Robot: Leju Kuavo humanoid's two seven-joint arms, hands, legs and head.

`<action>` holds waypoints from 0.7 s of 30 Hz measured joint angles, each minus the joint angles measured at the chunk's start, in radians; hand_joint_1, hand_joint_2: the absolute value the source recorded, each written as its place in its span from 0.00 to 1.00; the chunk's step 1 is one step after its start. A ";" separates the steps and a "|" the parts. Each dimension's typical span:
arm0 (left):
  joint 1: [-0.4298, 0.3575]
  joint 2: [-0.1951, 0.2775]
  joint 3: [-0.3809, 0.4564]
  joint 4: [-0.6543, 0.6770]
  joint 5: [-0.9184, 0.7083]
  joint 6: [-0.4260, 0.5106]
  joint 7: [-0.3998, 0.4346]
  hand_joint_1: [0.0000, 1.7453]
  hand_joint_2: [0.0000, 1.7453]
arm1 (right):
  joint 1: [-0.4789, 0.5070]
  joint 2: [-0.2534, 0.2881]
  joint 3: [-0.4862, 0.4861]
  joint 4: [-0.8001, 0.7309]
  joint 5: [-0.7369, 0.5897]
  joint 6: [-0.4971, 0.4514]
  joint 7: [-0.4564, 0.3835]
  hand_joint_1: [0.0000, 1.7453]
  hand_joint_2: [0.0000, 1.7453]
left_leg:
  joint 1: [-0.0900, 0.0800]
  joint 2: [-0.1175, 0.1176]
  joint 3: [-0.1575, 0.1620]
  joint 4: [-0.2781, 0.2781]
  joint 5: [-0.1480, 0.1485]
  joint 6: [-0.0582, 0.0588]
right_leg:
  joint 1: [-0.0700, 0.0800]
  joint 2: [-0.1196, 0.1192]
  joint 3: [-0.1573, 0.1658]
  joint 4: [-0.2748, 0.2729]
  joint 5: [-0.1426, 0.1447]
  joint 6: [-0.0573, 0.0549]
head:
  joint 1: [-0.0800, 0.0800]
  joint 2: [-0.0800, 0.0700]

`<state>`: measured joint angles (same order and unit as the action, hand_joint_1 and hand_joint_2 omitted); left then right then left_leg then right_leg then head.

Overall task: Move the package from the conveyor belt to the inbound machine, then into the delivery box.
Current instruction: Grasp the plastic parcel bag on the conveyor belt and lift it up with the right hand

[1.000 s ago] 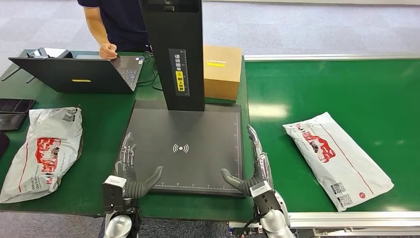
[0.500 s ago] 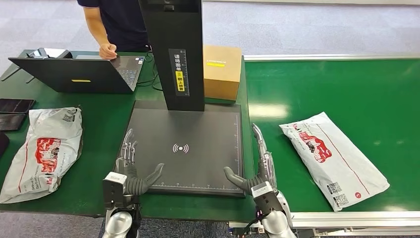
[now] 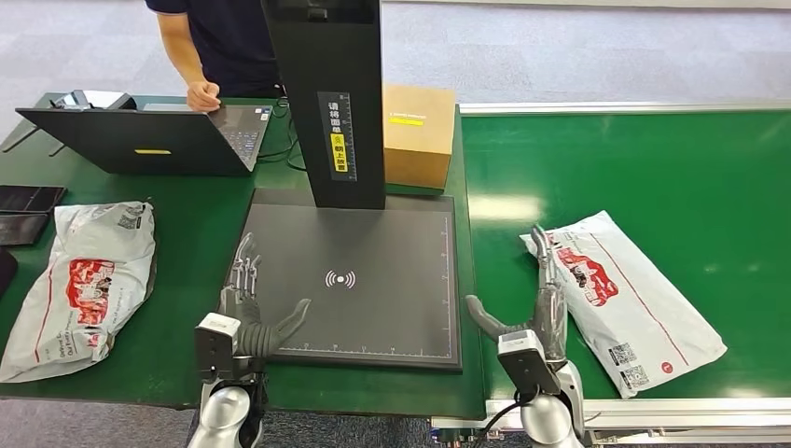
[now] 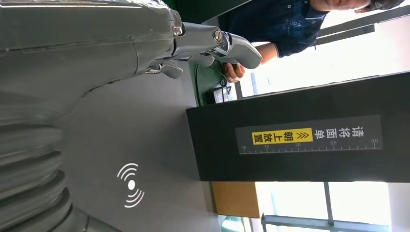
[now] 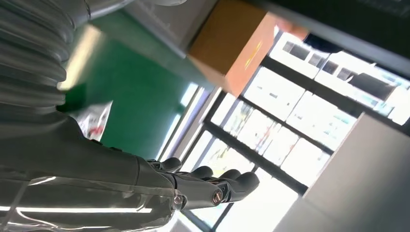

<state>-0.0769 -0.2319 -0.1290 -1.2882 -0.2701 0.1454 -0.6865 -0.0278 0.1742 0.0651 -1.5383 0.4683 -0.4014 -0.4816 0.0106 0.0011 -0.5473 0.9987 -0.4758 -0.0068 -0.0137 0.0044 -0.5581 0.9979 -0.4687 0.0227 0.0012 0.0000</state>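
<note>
A white plastic package with red print lies on the green conveyor belt at the right. My right hand is open, fingers straight, just left of the package and close to touching it; a corner of the package shows beside it in the right wrist view. My left hand is open over the near left corner of the dark scanner pad of the inbound machine. The pad's wave mark is bare.
A second white package lies on the green table at the left. A cardboard box stands behind the pad. A person rests a hand on a laptop at the back left. Dark items sit at the far left edge.
My right hand has moved right, off the pad's corner onto the belt beside the package. The package has drifted left along the belt. My left hand has barely moved.
</note>
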 joint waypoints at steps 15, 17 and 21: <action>-0.049 0.001 -0.004 0.051 0.045 0.020 -0.012 0.00 1.00 | -0.029 -0.015 -0.229 -0.023 0.050 -0.010 0.068 0.00 1.00 | 0.000 0.000 0.000 0.000 0.000 0.000 | 0.000 0.000 0.000 0.000 0.000 0.000 | 0.000 0.000; -0.049 0.001 -0.004 0.051 0.040 0.019 -0.011 0.00 1.00 | -0.046 -0.020 -0.260 -0.009 0.047 -0.010 0.078 0.00 1.00 | 0.000 0.000 0.000 0.000 0.000 0.000 | 0.000 0.000 0.000 0.000 0.000 0.000 | 0.000 0.000; -0.050 0.000 -0.003 0.051 0.027 0.011 -0.006 0.00 1.00 | -0.075 -0.034 -0.327 0.038 0.048 -0.021 0.092 0.00 1.00 | 0.000 0.000 0.000 0.000 0.000 0.000 | 0.000 0.000 0.000 0.000 0.000 0.000 | 0.000 0.000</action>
<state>-0.1266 -0.2315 -0.1320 -1.2371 -0.2433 0.1567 -0.6923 -0.1032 0.1404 -0.2615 -1.4998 0.5166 -0.4224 -0.3898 0.0105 0.0010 -0.5475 0.9988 -0.4758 -0.0068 -0.0139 0.0042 -0.5579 0.9979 -0.4686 0.0227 0.0013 0.0000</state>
